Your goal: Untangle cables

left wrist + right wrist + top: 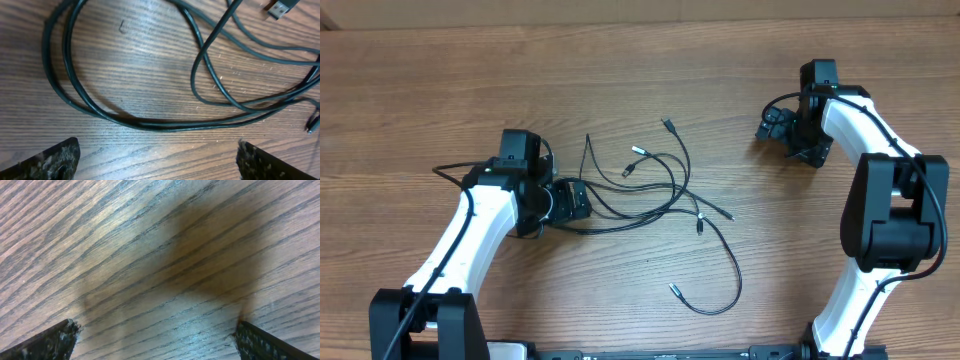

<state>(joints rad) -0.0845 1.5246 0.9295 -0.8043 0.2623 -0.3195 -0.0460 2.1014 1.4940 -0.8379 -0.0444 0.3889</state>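
Note:
Several thin black cables (pixel 665 195) lie tangled in the middle of the wooden table, with silver-tipped plugs spread around them. My left gripper (pixel 582 201) is open and empty at the left end of the tangle. In the left wrist view the cable loops (pixel 150 122) lie just ahead of the spread fingers (pixel 159 160), not between them. A plug end (pixel 280 7) shows at the top right. My right gripper (pixel 770 125) is open over bare wood at the far right, away from the cables. The right wrist view shows only wood between its fingers (pixel 157 335).
Thicker black cords run along both arms (pixel 450 175). One long cable loops toward the front of the table (pixel 720 300). The robot bases stand at the front left and front right corners.

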